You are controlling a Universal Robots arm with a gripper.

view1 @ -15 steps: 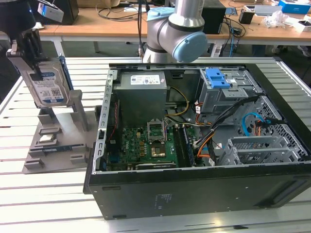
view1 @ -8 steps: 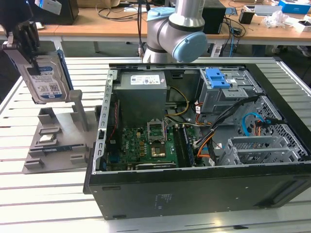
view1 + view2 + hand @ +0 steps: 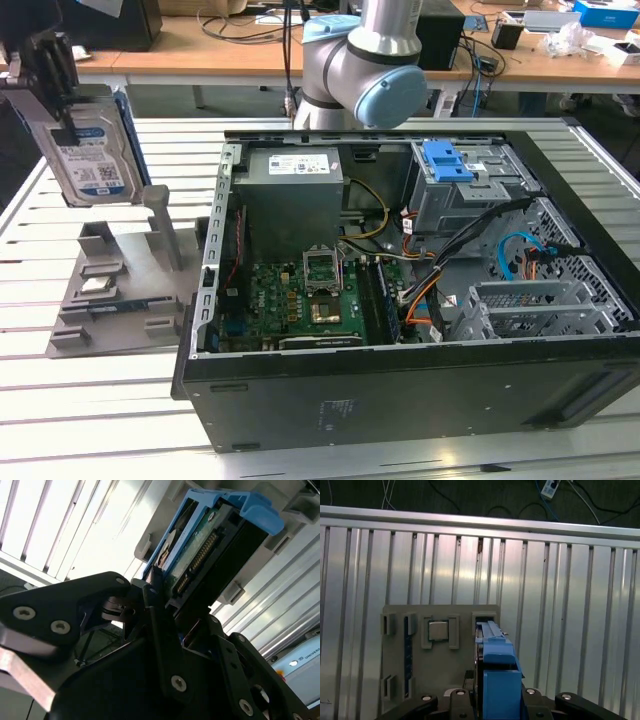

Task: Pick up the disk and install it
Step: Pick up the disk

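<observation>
In the exterior view, at its far left, the disk [image 3: 95,160] hangs upright in the air, silver with a blue-and-white label and a blue frame edge. My gripper [image 3: 66,128] is shut on its upper edge. Just below it stands the grey fixture plate [image 3: 110,290], and the disk's lower edge is clear of the plate's posts. The second wrist view shows the disk [image 3: 210,545] end-on, blue frame and connector row visible, clamped between my gripper [image 3: 160,597] jaws. The first wrist view looks along the disk [image 3: 496,672] to the fixture plate [image 3: 440,655] beneath.
The open computer case [image 3: 400,390] lies on the slatted metal table [image 3: 90,420]. Inside it are a grey power-supply box [image 3: 295,190], a motherboard [image 3: 300,300] and a grey cage with a blue latch [image 3: 450,165]. A small chip [image 3: 439,630] rests in the fixture plate.
</observation>
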